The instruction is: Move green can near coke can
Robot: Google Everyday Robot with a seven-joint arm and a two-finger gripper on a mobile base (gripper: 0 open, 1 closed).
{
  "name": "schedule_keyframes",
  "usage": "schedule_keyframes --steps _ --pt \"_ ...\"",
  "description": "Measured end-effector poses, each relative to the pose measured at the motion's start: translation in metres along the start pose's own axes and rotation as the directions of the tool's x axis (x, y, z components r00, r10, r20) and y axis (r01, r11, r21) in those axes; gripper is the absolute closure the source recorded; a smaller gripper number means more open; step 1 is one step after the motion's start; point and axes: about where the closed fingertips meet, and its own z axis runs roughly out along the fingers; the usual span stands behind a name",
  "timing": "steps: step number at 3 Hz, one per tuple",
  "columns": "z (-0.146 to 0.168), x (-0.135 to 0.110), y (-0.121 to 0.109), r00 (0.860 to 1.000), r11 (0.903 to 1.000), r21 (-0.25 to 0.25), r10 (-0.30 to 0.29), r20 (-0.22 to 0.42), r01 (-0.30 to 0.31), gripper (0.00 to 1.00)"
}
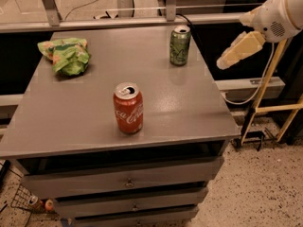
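Hovering right of the dark green metal can (180,45) is the cream end effector (226,60); open or closed, I can't tell. The red coke can (128,109) stands well apart.

The gripper (231,56) hangs right of the green can (179,45), off the table (71,117); the coke can (128,108) stands apart.

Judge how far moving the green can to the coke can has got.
Done: nothing; the green can stands at the back right of the table, apart from the coke can near the front. In hand: the gripper hangs off the right edge, touching neither. Left: grasp, carry, set down.
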Motion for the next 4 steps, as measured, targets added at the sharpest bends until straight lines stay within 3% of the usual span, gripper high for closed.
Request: schedule_keyframes --steps 2,3,4 --pt "0.079 -0.012 -0.041 0.988 0.9938 0.032 0.102 0.115 -0.106 0.00" --pt "0.118 -0.030 -0.053 0.975 0.9913 0.026 0.122 0.184 -0.129 0.00" --pt "0.137 -0.046 -0.051 0.971 0.9939 0.002 0.108 0.215 -0.111 0.00"
